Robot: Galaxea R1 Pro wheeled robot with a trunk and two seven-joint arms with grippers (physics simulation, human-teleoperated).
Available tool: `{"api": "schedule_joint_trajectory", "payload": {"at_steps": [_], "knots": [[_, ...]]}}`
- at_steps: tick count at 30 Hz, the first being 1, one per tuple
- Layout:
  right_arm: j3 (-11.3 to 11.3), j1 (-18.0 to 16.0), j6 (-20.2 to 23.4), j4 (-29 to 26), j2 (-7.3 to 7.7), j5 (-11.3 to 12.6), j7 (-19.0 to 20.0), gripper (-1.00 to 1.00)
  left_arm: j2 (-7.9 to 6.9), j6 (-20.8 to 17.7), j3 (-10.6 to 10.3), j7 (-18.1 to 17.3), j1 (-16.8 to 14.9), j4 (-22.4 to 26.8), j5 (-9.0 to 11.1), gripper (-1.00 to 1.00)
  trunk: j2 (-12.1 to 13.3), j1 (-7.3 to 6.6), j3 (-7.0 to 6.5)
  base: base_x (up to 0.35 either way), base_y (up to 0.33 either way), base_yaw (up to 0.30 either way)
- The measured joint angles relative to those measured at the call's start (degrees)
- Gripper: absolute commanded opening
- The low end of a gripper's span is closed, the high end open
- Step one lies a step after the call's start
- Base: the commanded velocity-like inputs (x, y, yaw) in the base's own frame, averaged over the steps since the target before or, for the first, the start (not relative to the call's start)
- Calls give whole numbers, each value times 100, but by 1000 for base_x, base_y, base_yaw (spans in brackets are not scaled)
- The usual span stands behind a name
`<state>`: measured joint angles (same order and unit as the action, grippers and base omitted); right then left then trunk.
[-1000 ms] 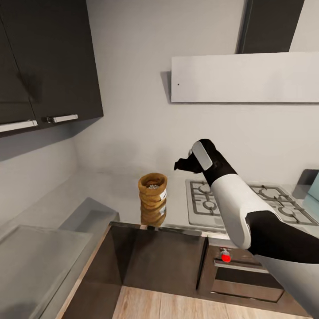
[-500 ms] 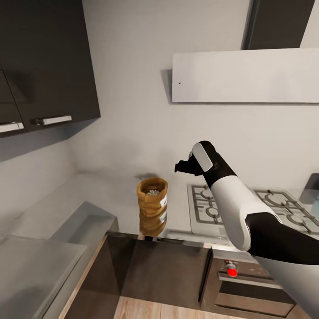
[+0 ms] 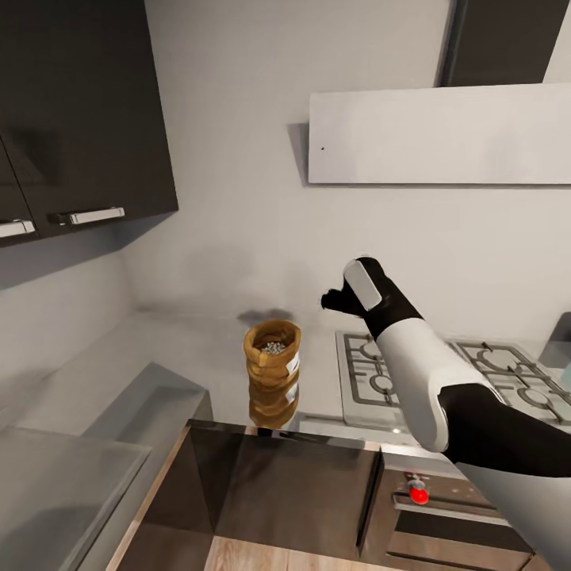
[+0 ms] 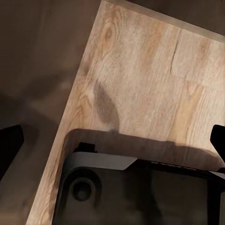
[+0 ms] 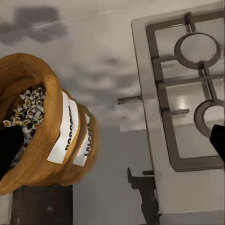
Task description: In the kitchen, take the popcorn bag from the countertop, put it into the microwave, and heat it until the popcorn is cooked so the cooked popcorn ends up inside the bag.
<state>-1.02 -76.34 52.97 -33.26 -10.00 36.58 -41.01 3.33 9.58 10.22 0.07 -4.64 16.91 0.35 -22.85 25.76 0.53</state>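
Floor: in the left wrist view we see wood-plank floor [image 4: 140,75] beneath our left gripper [image 4: 112,140], whose dark fingertips sit at opposite borders of that view, so its jaws are spread wide with nothing between them; part of our own dark base shows below it.

Oven: at the counter's front, beside the dark cabinet fronts, we see the oven [image 3: 444,523] with a red knob [image 3: 418,496].

Right arm: our white and black right arm reaches over the front edge of the countertop [image 3: 190,349], its gripper [image 3: 337,300] held in the air above the counter.

Right gripper state: in the right wrist view the fingertips [image 5: 9,147] show far apart at opposite borders, so we read the jaws as spread; they hold nothing.

Popcorn bag: the popcorn bag [image 3: 273,358] stands upright near the counter's front edge, just left of the gas hob [image 3: 412,373] and apart from our gripper; its reflection lies in the glossy surface.

Popcorn: pale grainy popcorn [image 5: 27,110] fills the bag's open mouth.

Far: dark wall cabinets [image 3: 79,111] hang above the counter's left corner; a pale hood [image 3: 440,135] hangs above the hob.
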Motion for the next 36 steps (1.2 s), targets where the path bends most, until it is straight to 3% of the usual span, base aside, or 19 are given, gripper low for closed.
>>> {"api": "schedule_joint_trajectory", "payload": {"at_steps": [2,3,4,7,12,13,14,16,17,18,19,23,33,36], "knots": [[-164,73,-741,8,0,994,-641,100,-1,0,0,1,0,0,-1,100,0,0,0,0,0,0],[-371,123,-1270,4,0,1287,-842,100,-2,0,0,1,0,0,0,100,0,0,0,0,0,0],[-479,144,-1571,1,0,1407,-902,100,-2,0,0,1,0,0,2,100,0,0,0,0,0,0],[-716,268,-2546,0,0,2203,-963,100,-2,0,0,1,0,0,-2,100,0,0,0,0,0,0],[-1707,369,-3145,-41,0,3086,-928,100,-2,0,0,1,0,0,-8,100,0,0,0,0,0,0],[-1990,392,-3285,-54,0,3256,-937,100,-2,0,0,1,0,0,-9,100,0,0,0,0,0,0],[-2545,483,-3553,-126,0,3437,-960,100,-2,0,0,1,0,0,-10,100,0,0,0,0,0,0],[-3414,765,-3954,-501,0,3680,-1048,100,-2,0,-1,1,0,0,-11,100,0,0,1,0,0,0],[-3985,1029,-4213,-944,0,3959,-1255,100,-2,0,-1,-2,-1,0,-11,100,-1,-1,1,0,0,0],[-4594,1251,-4530,-1505,0,4321,-1703,100,-2,0,-1,-2,-1,-1,-10,100,0,-1,1,0,0,0],[-4942,1330,-4716,-1806,0,4477,-1997,100,-2,0,0,0,0,0,-6,100,-1,-1,0,0,0,0],[-5270,1402,-4867,-2075,0,4631,-2314,100,-2,0,0,1,0,0,-3,100,0,0,0,0,0,0],[-5334,1434,-4827,-2087,0,4669,-2423,100,-2,0,0,1,0,0,-3,100,0,0,0,1,0,0],[-5339,1425,-4752,-2087,0,4809,-2431,100,-2,0,0,-1,0,1,-5,100,-1,-2,0,159,0,0]]}}
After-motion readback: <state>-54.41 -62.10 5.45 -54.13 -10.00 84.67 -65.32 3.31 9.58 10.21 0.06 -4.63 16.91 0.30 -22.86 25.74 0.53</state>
